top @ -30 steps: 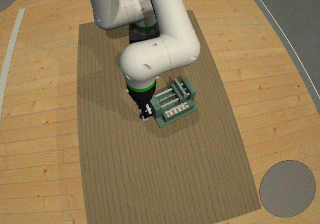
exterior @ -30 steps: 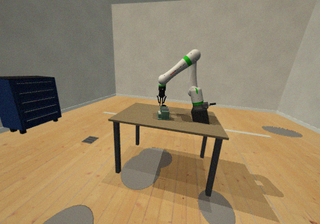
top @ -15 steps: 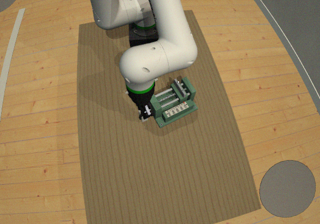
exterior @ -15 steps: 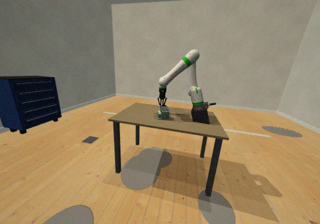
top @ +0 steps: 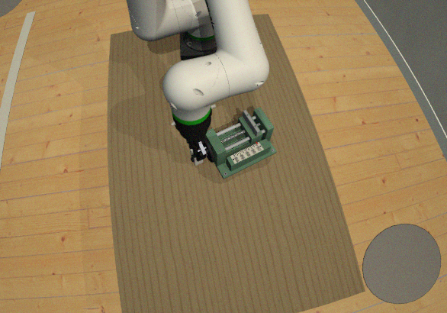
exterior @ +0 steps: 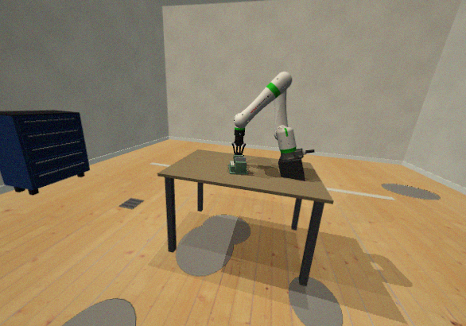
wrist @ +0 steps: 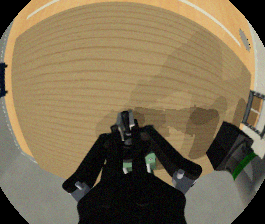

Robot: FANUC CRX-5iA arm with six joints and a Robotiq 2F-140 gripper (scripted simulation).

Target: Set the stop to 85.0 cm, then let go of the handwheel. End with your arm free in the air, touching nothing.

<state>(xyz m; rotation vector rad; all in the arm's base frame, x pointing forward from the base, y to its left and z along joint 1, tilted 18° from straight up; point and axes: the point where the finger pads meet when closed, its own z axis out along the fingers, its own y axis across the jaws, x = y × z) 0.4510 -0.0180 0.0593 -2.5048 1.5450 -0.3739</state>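
A green stop fixture (top: 241, 142) sits on the table, with two rails, a lead screw, a grey stop block (top: 249, 123) near its far end and a white scale strip (top: 247, 153) along its front with a small red marker (top: 258, 143). The handwheel is at the fixture's left end. My gripper (top: 198, 153) comes down from above and is shut on the handwheel. In the wrist view the dark fingers (wrist: 135, 163) close around a small part with pale green showing between them. In the exterior view the gripper (exterior: 238, 149) stands just over the fixture (exterior: 238, 165).
The arm's base (top: 198, 43) stands at the table's far side, behind the fixture. The arm's wrist (top: 213, 80) hangs over the fixture's left end. A blue drawer cabinet (exterior: 41, 148) stands on the floor far to the left.
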